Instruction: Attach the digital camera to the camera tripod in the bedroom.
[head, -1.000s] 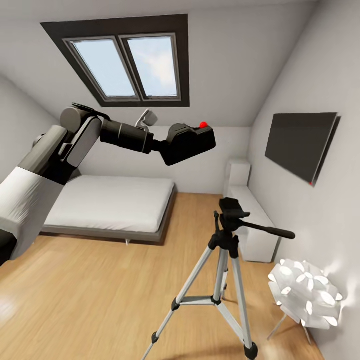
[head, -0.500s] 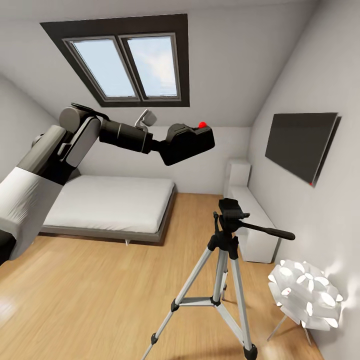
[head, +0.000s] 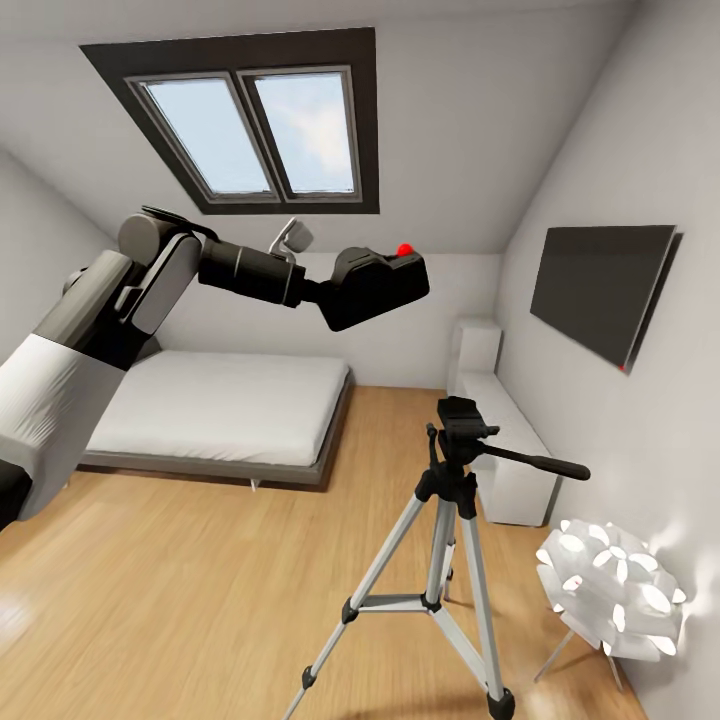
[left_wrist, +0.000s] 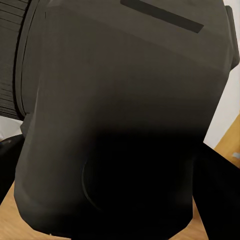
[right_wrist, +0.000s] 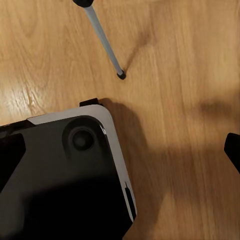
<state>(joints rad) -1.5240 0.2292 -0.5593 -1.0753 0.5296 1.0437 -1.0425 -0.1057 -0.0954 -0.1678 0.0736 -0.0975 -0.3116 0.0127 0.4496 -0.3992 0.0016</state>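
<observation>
Left gripper is raised out in front of the skylight and closed on the digital camera, red button up; in the left wrist view the camera body sits right against the lens with dark fingers at its side, jaws spread only as wide as the body. The camera tripod stands on the wood floor, its head well below and apart from the held camera, beside the white lamp and in front of the bed. Right wrist view has a tripod leg on the floor past the robot base; a dark finger tip at each side edge, so the right jaws stand wide open.
</observation>
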